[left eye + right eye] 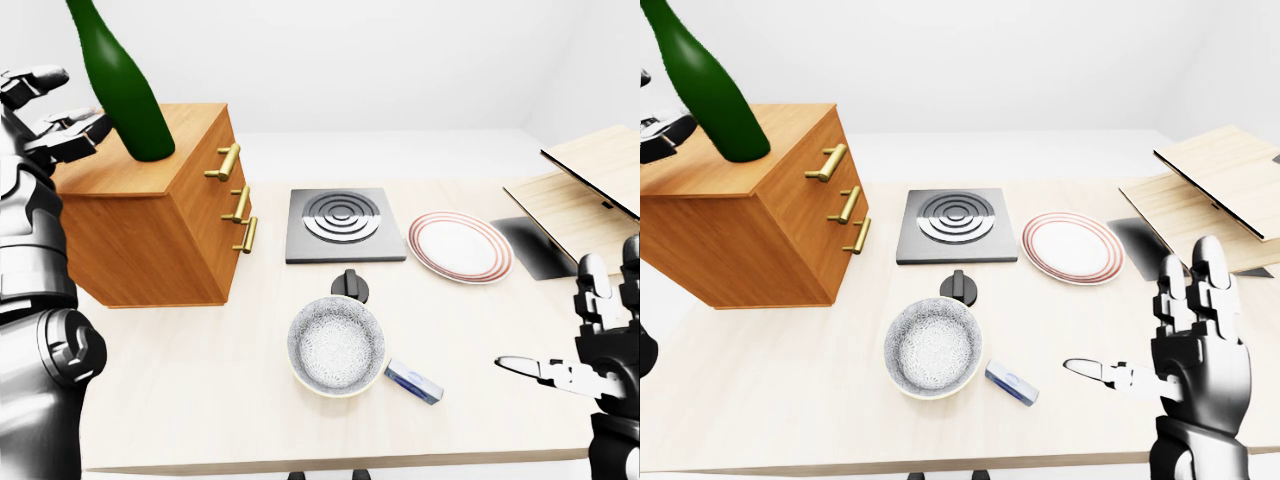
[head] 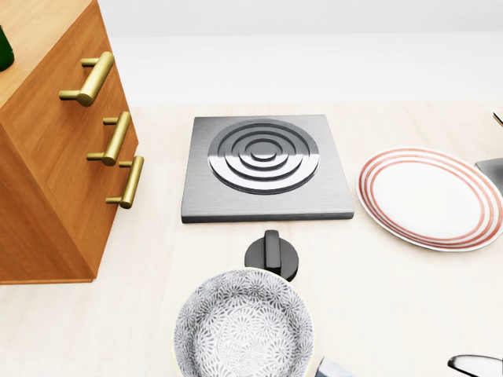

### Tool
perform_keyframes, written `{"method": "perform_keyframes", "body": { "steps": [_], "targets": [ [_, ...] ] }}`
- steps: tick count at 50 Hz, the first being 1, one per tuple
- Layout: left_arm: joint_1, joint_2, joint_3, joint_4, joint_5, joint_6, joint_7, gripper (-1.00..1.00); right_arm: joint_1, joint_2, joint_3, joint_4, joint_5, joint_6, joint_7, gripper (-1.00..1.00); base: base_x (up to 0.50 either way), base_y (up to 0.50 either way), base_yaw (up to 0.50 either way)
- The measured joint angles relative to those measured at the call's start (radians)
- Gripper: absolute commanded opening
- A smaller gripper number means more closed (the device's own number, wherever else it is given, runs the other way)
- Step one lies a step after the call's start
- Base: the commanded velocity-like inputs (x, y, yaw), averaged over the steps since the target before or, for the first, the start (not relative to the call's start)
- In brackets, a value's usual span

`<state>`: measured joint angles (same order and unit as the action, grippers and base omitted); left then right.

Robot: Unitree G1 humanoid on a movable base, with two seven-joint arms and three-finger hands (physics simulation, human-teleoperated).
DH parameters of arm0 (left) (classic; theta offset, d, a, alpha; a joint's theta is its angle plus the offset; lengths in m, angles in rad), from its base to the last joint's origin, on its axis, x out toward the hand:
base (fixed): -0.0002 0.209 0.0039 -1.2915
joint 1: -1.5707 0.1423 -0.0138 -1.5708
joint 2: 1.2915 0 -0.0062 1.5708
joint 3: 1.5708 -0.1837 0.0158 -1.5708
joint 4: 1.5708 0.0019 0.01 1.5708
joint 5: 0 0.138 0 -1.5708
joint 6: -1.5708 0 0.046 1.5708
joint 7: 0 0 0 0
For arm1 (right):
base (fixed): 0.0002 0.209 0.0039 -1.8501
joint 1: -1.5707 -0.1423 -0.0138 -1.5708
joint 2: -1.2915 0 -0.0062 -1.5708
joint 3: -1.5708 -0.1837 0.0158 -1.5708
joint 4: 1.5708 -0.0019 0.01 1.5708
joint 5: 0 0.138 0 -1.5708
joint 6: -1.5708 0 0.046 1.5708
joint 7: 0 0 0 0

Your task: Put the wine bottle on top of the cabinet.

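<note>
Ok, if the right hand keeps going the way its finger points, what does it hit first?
Probably the small blue block beside the bowl; the right hand points left across bare table. Depth is unclear, so it could pass above it.

The setting is a simulated kitchen worktop in a plain white room. A pale wooden table (image 1: 200,400) carries a square metal hob (image 2: 267,167) with concentric rings and a black knob (image 2: 272,254) just below it in the head view. Tableware stands near the hob: a red-rimmed plate (image 2: 428,196) to its right and a patterned bowl (image 2: 243,326) below the knob. A wooden cabinet (image 1: 165,215) with three brass handles (image 2: 116,138) occupies the left side. Wooden boards (image 1: 580,190) lie at the right.
</note>
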<state>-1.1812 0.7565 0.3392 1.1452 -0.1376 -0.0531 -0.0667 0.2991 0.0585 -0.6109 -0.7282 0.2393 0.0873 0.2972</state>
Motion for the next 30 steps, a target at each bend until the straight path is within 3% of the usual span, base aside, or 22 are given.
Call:
{"method": "perform_keyframes", "body": {
  "steps": [4,6,9,16,23,30],
  "targets": [
    [0.031,0.024,0.001,-0.084,-0.041,0.042,-0.013,0.55,0.0,0.0,0.002,0.002,-0.001,0.0,0.0,1.0,0.0,0.0,0.0],
    [0.07,0.034,0.009,-0.164,-0.071,0.077,-0.014,0.84,0.001,0.0,0.004,0.0,-0.001,0.0,0.0,1.0,0.0,0.0,0.0],
    [0.146,0.046,0.026,-0.312,-0.12,0.14,-0.006,1.0,0.003,0.002,0.005,-0.004,-0.002,0.0,0.0,1.0,0.0,0.0,0.0],
    [0.358,0.052,0.098,-0.703,-0.236,0.14,0.033,1.0,0.006,0.006,0.006,-0.009,-0.003,0.0,0.002,1.0,0.0,0.0,0.0],
    [0.593,0.026,0.231,-1.116,-0.367,0.14,0.07,1.0,0.008,0.009,0.006,-0.011,-0.003,0.0,0.005,1.0,0.0,0.0,0.0],
    [0.826,-0.074,0.369,-1.504,-0.467,0.14,0.073,1.0,0.016,0.017,0.009,-0.023,-0.005,0.0,0.008,1.0,0.0,0.0,0.0]
  ]
}}
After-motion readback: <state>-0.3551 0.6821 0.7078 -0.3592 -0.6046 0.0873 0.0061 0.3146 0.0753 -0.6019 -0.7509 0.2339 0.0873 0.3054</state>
